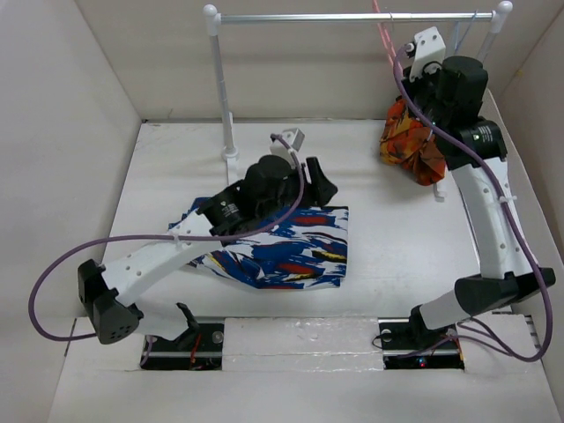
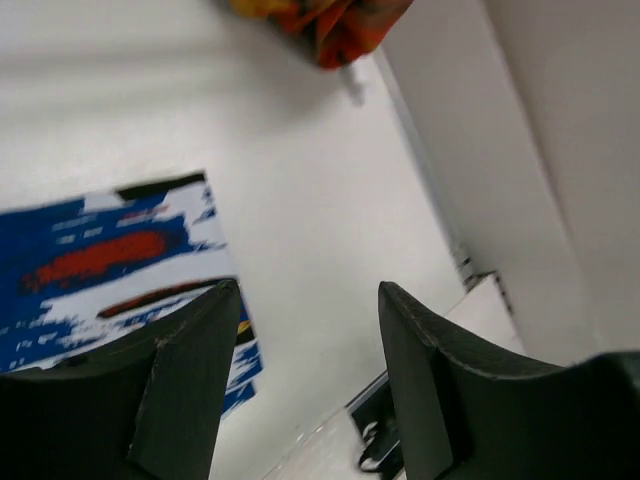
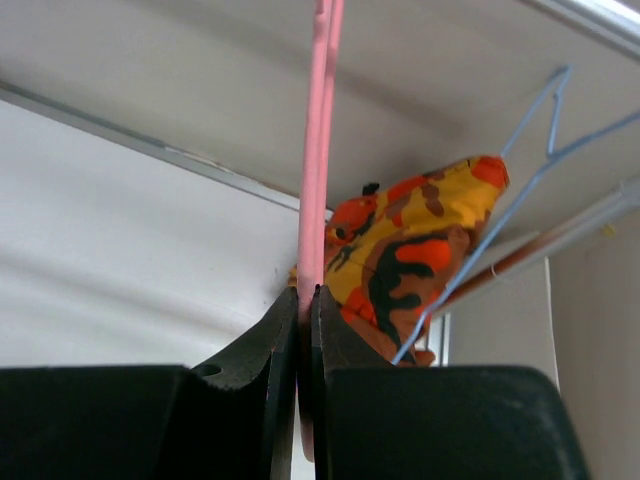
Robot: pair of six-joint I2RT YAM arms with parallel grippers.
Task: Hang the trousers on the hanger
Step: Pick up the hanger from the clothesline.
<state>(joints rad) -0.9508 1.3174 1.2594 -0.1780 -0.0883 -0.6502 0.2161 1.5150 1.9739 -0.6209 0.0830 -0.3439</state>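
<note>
**Status: Trousers on Table, Hanger Gripped at Rail**

1. Near zone. The trousers (image 1: pixel 282 251) lay folded flat on the white table (image 1: pixel 397 256), left of centre and a short way in from the arm bases. The forearm of the left arm crossed over their near left part. No part of the trousers was on the hanger.

2. Middle zone. The left gripper (image 2: pixel 305 295) hung above the far right corner of the trousers. Its jaws stood parted, with nothing between them. In the left wrist view, only bare table showed in the gap, and the blue patterned fabric lay above and to the left of the left finger.

3. Far zone. The orange-red garment (image 1: pixel 410 141) hung at the far right corner, near the side wall. The pale blue hanger (image 3: pixel 520 190) ran up just beside it in the right wrist view.

4. Far zone, upper. The right arm reached up to the rail (image 1: pixel 352 17). The right gripper (image 3: pixel 307 295) was clamped on the hanger (image 3: pixel 318 150), whose thin pink wire passed straight up between the closed fingertips. The pink wire rose toward the right part of the rail; its hook could not be made out.
</note>
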